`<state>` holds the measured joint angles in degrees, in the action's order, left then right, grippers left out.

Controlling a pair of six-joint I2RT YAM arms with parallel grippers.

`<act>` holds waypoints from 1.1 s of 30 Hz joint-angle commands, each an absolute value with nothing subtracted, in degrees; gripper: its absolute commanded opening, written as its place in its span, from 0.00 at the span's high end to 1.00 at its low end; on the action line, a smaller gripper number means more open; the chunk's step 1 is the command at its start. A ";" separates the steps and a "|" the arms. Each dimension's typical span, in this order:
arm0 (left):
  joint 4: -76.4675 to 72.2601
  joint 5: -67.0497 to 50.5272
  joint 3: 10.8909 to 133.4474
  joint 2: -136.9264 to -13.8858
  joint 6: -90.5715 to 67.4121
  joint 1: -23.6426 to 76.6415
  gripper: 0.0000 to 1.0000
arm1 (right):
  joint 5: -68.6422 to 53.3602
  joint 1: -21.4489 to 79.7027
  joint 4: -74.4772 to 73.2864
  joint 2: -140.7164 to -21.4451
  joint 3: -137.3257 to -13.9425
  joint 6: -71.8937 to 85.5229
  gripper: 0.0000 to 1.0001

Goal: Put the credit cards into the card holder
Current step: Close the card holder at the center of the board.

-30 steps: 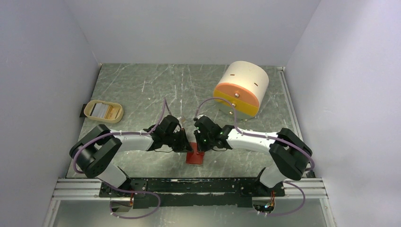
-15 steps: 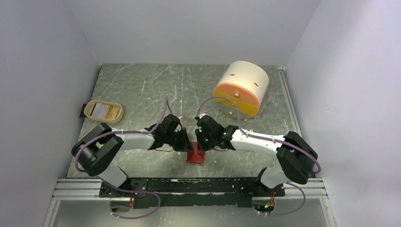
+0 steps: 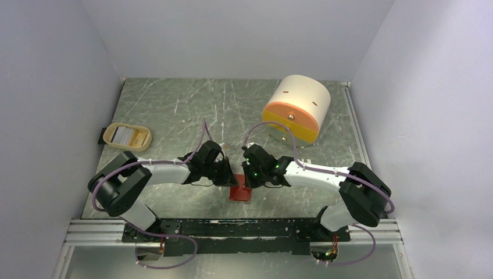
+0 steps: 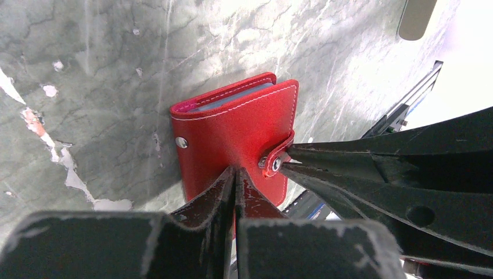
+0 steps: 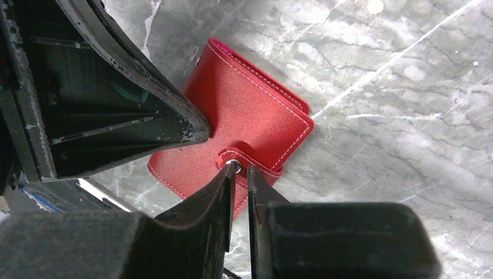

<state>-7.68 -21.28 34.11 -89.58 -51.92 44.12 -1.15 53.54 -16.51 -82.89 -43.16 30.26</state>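
Note:
The card holder, a red wallet, lies folded shut on the table between my two grippers. It also shows in the left wrist view and the right wrist view. A pale blue pocket edge shows at its far side. My left gripper is shut, its tips pressed on the red cover. My right gripper is closed to a thin gap on the snap tab. The credit cards lie in a beige tray at the far left.
The beige oval tray sits by the left wall. A big cream-and-orange cylinder stands at the back right. The wallet lies close to the table's near edge and the black rail.
The right arm's elbow has swung out to the right and its gripper has shifted slightly at the wallet. The left gripper and the wallet have stayed in place.

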 commanded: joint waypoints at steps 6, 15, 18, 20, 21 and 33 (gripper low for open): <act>-7.96 -17.65 33.50 -91.54 -51.41 44.66 0.91 | -1.81 53.72 -14.24 -84.53 -42.68 30.67 0.83; -7.65 -17.38 33.73 -91.64 -51.41 44.86 0.91 | -2.33 54.70 -13.36 -85.63 -42.66 31.59 0.86; -7.45 -17.39 33.71 -91.48 -51.41 44.86 0.91 | -1.81 55.21 -13.37 -85.95 -42.49 31.89 0.86; -7.79 -17.47 33.52 -91.29 -51.58 44.88 0.91 | -1.31 55.32 -13.35 -86.11 -42.10 31.99 0.86; -7.81 -17.49 33.49 -91.27 -51.59 44.83 0.91 | -1.15 55.39 -13.48 -86.39 -42.02 31.89 0.86; -8.26 -17.75 33.14 -91.22 -51.85 44.95 0.91 | 1.42 55.54 -15.50 -88.80 -42.47 32.08 0.87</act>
